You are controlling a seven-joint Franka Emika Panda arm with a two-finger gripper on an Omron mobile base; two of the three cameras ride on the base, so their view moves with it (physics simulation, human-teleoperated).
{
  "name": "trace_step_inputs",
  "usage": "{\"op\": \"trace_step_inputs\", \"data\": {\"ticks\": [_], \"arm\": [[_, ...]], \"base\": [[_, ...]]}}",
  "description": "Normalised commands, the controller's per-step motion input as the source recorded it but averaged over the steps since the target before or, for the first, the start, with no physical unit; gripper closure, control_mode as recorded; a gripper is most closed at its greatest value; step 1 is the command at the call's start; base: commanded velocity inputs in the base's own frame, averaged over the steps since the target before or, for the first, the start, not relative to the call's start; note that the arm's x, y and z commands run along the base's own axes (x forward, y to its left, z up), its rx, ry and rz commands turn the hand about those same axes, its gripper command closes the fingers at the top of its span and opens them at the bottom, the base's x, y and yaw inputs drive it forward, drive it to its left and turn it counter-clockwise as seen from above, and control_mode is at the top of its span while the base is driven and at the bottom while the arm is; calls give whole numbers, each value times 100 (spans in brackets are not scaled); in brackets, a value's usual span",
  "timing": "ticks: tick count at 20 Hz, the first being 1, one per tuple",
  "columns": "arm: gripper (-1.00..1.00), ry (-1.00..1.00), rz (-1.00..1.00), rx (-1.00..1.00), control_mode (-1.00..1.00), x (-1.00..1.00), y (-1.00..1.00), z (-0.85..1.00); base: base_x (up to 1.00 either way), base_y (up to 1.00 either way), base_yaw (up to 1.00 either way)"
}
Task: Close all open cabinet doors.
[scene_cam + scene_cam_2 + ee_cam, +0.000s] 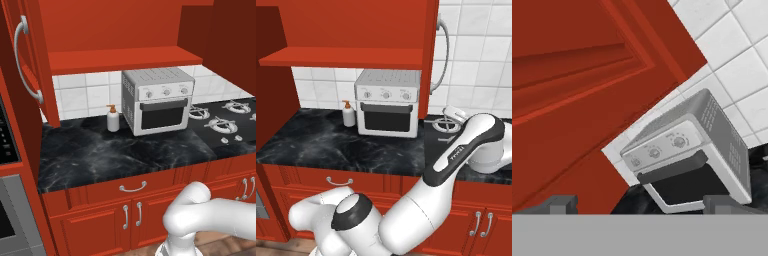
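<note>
While the left cabinet door (30,60) stands swung open at upper left above the desk (100,150):
Right door (431,50): open, edge-on, partly cropped.
Tool (639,202): tips apart, gripping nothing, near a red panel.
Toaster oven (157,100): on desk.
Soap bottle (113,119): beside oven.

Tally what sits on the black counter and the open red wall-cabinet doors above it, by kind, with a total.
Open cabinet doors: 2, left door, right door
Toaster ovens: 1
Soap dispensers: 1
Total: 4
</note>
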Motion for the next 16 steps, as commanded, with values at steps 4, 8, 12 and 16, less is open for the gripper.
{"op": "trace_step_inputs", "data": {"ticks": [4, 8, 12, 16], "arm": [[-100, 0, 0, 4, -100, 0, 10, 40], [-100, 0, 0, 2, -100, 0, 30, 34], [-100, 0, 1, 0, -100, 0, 81, 15], [-100, 0, 3, -3, -100, 0, 100, 4]], "base": [[0, 0, 0], [0, 0, 0], [0, 0, 0], [0, 0, 0]]}}
